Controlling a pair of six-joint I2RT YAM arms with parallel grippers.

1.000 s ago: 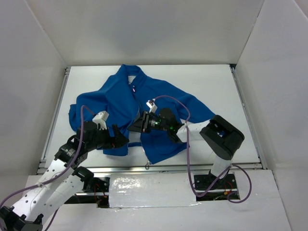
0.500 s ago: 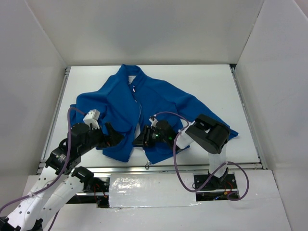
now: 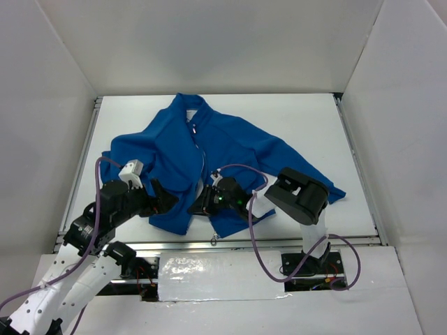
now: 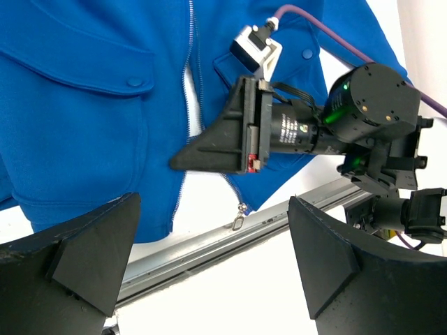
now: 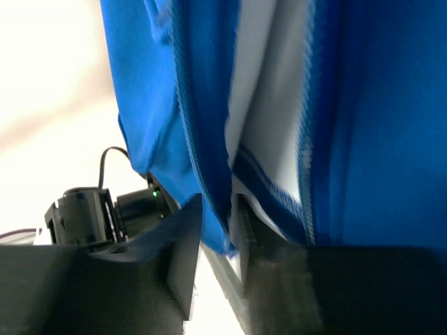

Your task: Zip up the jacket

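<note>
While left fingers (image 4: 91, 258) gape empty, right fingers (image 5: 178, 244) pinch the jacket (image 3: 230, 139) at its front edge.

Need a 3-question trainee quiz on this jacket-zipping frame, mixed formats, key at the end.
1. True or false: the left pincer is gripping the jacket.
2. The right pincer pinches the jacket's: A collar, B sleeve, C front edge near the hem.
3. Where is the zipper pull?
Key: 1 false, it is wide open. 2 C. 3 At the bottom of the front edge, over the table's near rail.
</note>
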